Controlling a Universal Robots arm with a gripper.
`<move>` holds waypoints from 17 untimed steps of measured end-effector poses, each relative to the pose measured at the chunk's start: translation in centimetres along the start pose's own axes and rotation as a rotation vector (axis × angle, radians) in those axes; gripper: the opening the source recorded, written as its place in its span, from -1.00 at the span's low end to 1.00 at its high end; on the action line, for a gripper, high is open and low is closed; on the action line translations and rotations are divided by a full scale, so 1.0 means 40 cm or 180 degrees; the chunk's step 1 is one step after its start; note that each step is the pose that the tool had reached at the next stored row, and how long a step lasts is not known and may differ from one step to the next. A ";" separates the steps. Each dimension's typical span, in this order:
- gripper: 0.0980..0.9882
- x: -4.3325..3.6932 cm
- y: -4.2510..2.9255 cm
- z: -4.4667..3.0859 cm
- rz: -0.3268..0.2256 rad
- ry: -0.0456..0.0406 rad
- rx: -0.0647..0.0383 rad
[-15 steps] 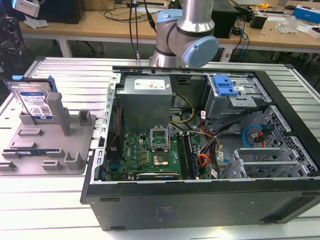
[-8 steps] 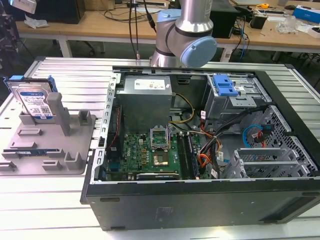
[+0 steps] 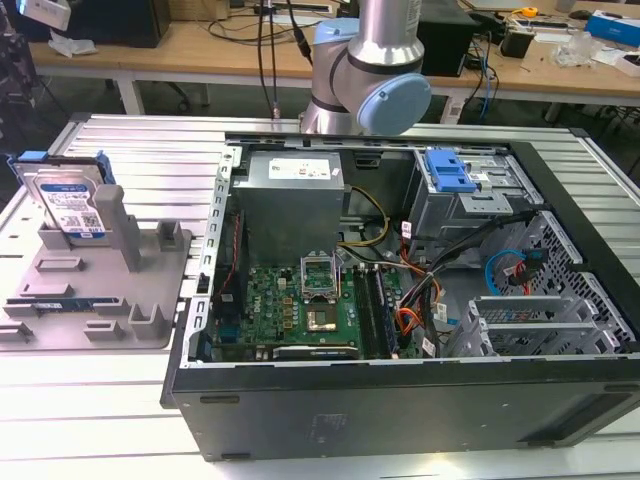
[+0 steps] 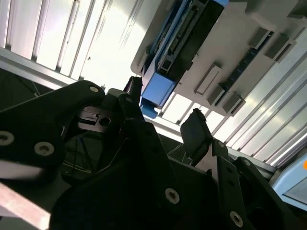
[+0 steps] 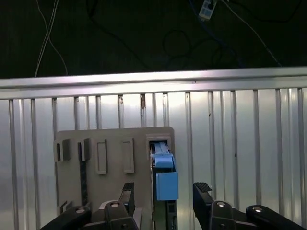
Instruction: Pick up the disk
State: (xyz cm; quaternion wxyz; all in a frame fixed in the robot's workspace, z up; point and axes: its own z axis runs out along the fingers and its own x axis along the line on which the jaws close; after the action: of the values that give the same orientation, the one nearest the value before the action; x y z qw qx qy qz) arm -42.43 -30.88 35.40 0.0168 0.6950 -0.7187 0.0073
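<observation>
The disk (image 3: 70, 200) stands on edge in the grey fixture (image 3: 100, 290) at the exterior view's left. It is silver-grey with a white-and-blue label and blue side rails. In both wrist views my gripper (image 5: 164, 192) (image 4: 163, 110) is open. Its two black fingers (image 5: 201, 190) stand either side of the disk's blue-railed edge (image 5: 166, 178), apart from it. In the second wrist view the disk (image 4: 184, 38) shows as a dark edge with a blue end, seated in the fixture (image 4: 240, 43).
An open computer case (image 3: 400, 400) takes up the middle and the exterior view's right, with a blue drive-cage bracket (image 3: 448, 170) inside. The arm (image 3: 375, 70) rises behind the case. All of it rests on a slatted metal table (image 3: 60, 400). Upright posts (image 3: 118, 225) stand beside the disk.
</observation>
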 end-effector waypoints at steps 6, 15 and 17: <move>0.13 -0.001 -0.008 0.017 -0.0007 0.0000 -0.0001; 0.13 -0.003 -0.013 0.066 -0.0008 0.0000 -0.0008; 0.13 -0.003 -0.013 0.083 -0.0008 0.0000 -0.0008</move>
State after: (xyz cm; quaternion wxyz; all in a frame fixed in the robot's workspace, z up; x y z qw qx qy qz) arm -41.94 -30.88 32.07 0.0177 0.6959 -0.7179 0.0064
